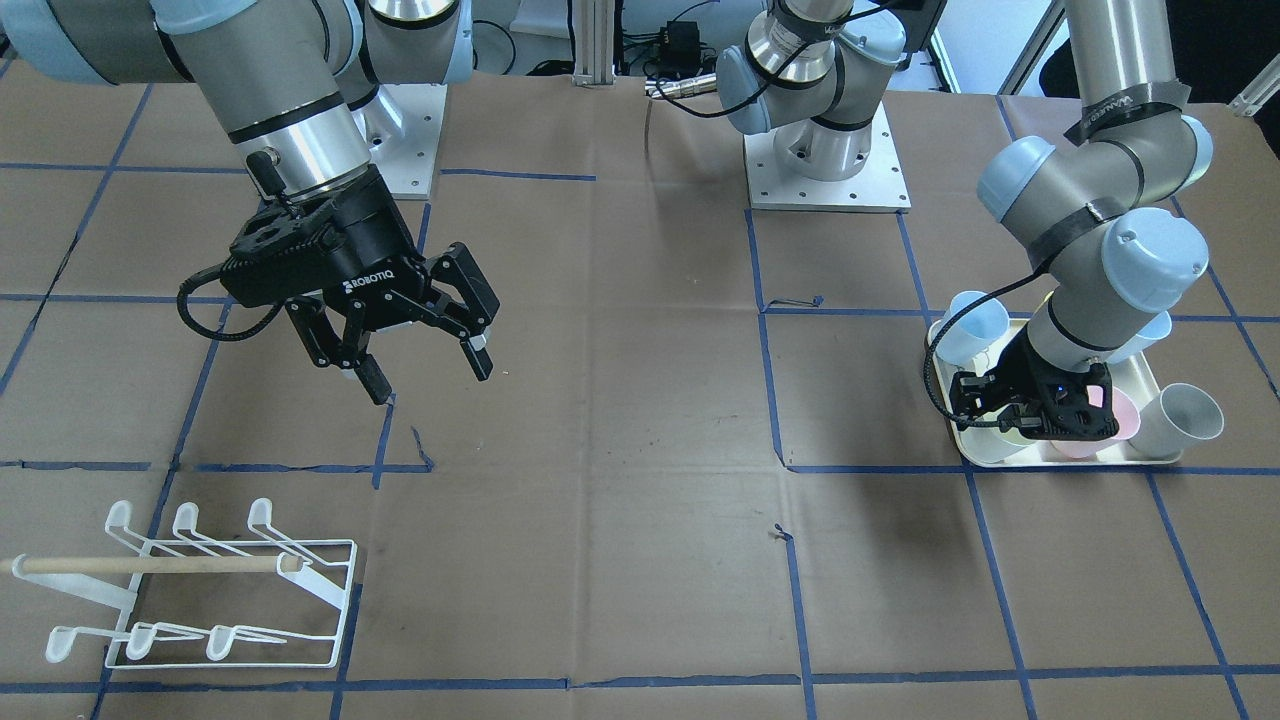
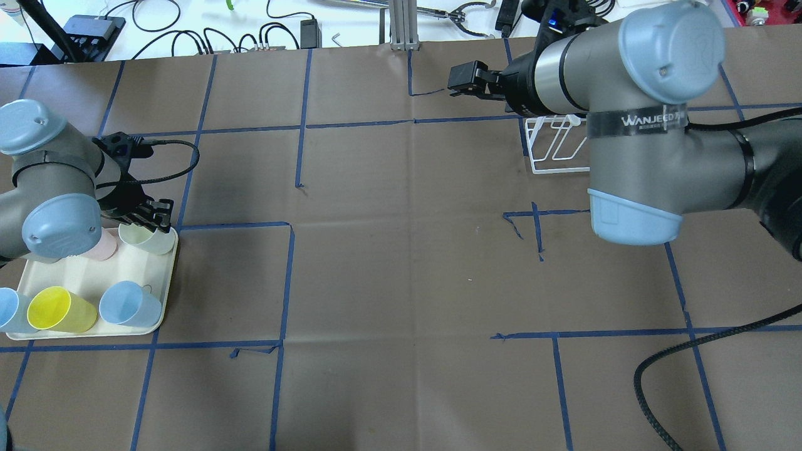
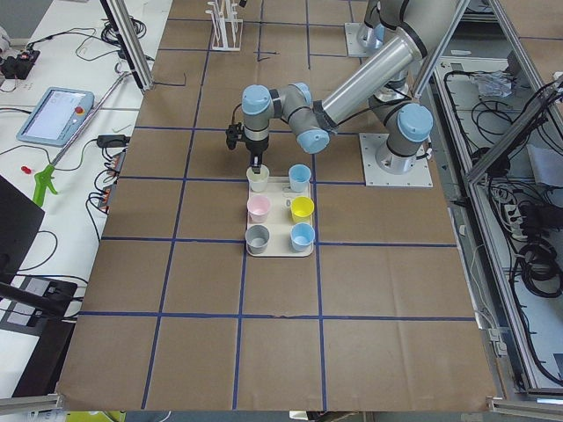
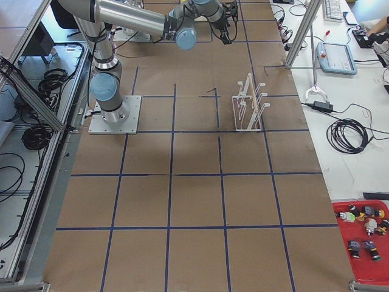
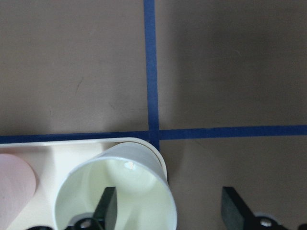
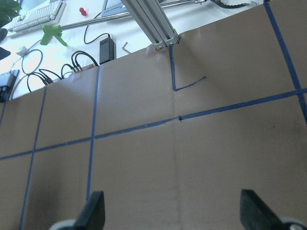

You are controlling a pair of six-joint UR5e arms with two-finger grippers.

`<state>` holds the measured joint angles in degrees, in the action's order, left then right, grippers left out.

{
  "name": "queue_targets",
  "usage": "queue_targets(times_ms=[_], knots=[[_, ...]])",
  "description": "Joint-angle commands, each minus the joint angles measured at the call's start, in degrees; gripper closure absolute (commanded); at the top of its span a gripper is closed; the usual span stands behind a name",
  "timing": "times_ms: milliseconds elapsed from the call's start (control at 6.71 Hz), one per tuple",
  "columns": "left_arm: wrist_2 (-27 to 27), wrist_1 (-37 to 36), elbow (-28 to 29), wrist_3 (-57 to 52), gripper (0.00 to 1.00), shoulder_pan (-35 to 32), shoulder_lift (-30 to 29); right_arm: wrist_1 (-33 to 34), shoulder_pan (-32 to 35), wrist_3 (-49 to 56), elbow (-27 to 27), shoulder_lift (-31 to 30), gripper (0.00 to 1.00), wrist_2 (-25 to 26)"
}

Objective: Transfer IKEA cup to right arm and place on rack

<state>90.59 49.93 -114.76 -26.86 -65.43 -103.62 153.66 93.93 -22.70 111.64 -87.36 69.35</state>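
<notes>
Step 1, pickup: left gripper (image 5: 170, 206) open, 1 finger inside pale cup (image 5: 136, 184), nothing clamped. Next: close on wall, lift. Right gripper (image 1: 430, 375) wide open, empty.

Cups (image 2: 59, 310) on tray (image 2: 81, 274) at left, rack (image 1: 150, 565) far right.
</notes>
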Motion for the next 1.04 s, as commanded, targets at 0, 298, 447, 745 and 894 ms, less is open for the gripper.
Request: queue_targets(times_ms=[0, 298, 447, 745, 894], knots=[[-0.07, 0.78, 0.49, -0.03, 1.0, -0.05, 0.52, 11.52, -0.06, -14.49, 4.36, -1.05, 0.0, -4.82], [0.19, 12.39, 5.73, 0.23, 1.0, -0.14, 4.71, 22.15, 0.03, -28.4, 10.22, -2.29, 0.0, -5.11], [0.28, 21.7, 11.95, 0.41, 1.0, -0.22, 6.22, 30.39, 0.03, -31.76, 13.65, -2.38, 0.0, -5.11], [-0.33, 31.68, 23.21, 0.58, 1.0, -1.1, 4.75, 38.09, -0.06, -32.93, 15.53, -1.59, 0.0, -5.11], [-1.72, 33.99, 25.96, -0.11, 1.0, -2.32, 4.92, 38.81, -0.06, -33.81, 15.53, -1.5, 0.0, -5.02]])
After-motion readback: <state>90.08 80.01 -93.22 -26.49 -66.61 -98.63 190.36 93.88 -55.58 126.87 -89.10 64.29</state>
